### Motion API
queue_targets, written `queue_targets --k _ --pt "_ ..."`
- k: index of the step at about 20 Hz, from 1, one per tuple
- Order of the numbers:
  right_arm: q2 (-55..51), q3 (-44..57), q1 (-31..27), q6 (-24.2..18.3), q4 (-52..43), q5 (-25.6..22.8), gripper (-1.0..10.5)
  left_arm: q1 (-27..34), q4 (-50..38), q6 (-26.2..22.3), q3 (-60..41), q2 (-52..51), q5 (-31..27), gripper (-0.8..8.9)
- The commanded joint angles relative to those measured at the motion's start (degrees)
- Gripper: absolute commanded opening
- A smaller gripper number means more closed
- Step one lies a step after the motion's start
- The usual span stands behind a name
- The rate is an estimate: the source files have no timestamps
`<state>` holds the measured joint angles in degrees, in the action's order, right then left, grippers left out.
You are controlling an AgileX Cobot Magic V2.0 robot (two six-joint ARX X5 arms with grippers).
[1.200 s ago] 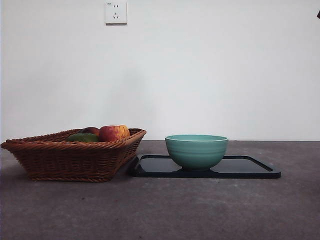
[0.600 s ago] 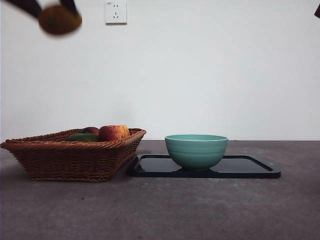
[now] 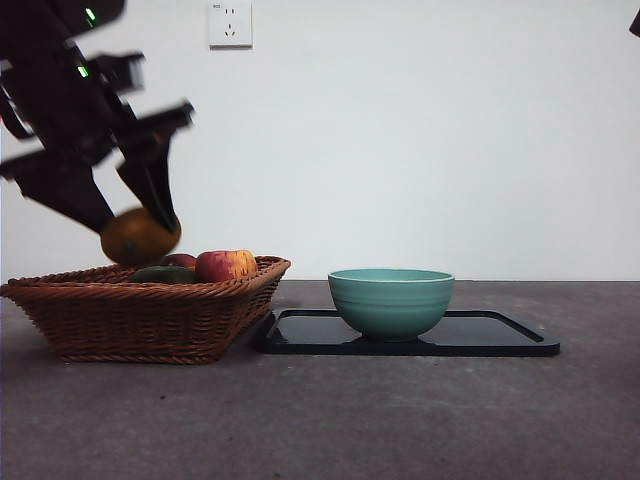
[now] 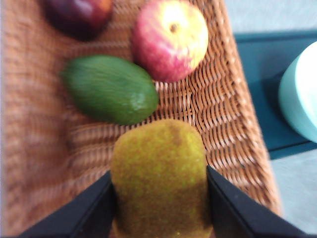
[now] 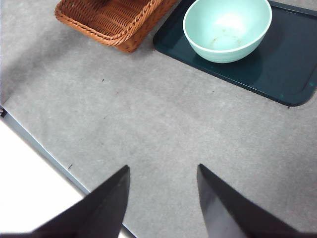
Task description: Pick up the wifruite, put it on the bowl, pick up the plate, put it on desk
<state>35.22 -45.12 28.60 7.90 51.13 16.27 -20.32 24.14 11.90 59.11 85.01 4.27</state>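
My left gripper (image 3: pixel 138 228) is shut on the wifruite (image 3: pixel 138 237), a fuzzy brownish-orange fruit, held just above the left part of the wicker basket (image 3: pixel 140 320). In the left wrist view the wifruite (image 4: pixel 158 178) fills the gap between the jaws of the left gripper (image 4: pixel 158 210). The teal bowl (image 3: pixel 391 300) stands empty on a shiny black tray (image 3: pixel 500 335), the only plate-like thing in view, to the right of the basket. My right gripper (image 5: pixel 161 188) hangs open high over the bare desk (image 5: pixel 148 109), away from the bowl (image 5: pixel 227 27).
The basket (image 4: pixel 233 124) holds a red-and-yellow apple (image 4: pixel 170 39), a green fruit (image 4: pixel 110 89) and a dark fruit (image 4: pixel 79 15). The desk (image 3: pixel 350 420) lies in front of the basket and tray. A desk edge runs near the right gripper.
The left arm came into the front view from the top left carrying the wifruite, then dropped down to just above the basket. Bowl, tray and basket have not moved.
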Motion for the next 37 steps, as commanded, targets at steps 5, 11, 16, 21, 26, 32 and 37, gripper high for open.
queue_targets --k 5,11,16,21,26,32,37 --pt "0.2 -0.1 0.4 -0.4 -0.5 -0.2 2.2 -1.5 -4.1 -1.4 0.4 8.4 -3.1 1.87" --pt "0.2 -0.1 0.4 -0.4 -0.5 -0.2 2.2 -1.6 -5.6 -2.0 0.4 11.4 -3.3 1.93" --pt "0.2 -0.1 0.4 -0.4 -1.1 -0.2 2.2 -2.0 -5.5 -1.9 0.4 11.4 -3.3 3.55" --pt "0.2 -0.1 0.4 -0.3 -1.2 -0.2 2.2 -2.3 -4.9 -1.7 0.5 11.2 -3.2 3.55" --pt "0.2 -0.1 0.4 -0.2 -1.2 -0.2 2.2 -2.3 -2.0 -1.8 1.6 9.6 -3.2 3.8" --pt "0.2 -0.1 0.4 -0.2 -1.4 -0.2 2.2 -2.3 0.0 -1.8 1.7 0.3 -3.1 3.79" --pt "0.2 -0.1 0.4 -0.2 -1.8 -0.2 2.2 -2.6 6.1 -2.4 1.7 -11.3 3.7 3.76"
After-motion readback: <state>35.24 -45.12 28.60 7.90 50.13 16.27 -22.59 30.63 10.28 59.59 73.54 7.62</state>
